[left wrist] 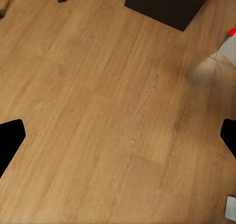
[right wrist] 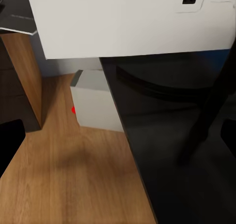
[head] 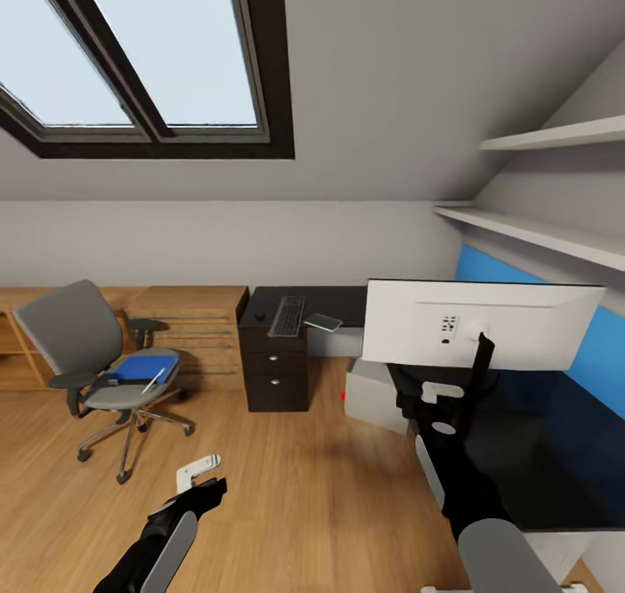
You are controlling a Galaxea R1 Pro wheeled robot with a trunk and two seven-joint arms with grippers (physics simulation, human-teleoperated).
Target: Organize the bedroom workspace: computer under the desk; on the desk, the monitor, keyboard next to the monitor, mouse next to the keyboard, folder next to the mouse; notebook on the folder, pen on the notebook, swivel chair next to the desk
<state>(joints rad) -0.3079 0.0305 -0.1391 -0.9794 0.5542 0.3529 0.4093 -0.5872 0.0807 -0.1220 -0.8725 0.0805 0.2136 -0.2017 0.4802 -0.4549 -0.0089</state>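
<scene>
The monitor (head: 482, 324) stands on the glossy black desk (head: 538, 463); wood floor (head: 304, 489) under a skylight (head: 148, 55). Both grippers' jaws gape wide, holding nothing.

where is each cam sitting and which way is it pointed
Head: high on the robot, looking forward and down at the monitor, desk and swivel chair; both arms show.
Left wrist: looks down at the wooden floor; dark fingertips at edges.
Right wrist: faces the monitor's white back, shared with head view.
</scene>
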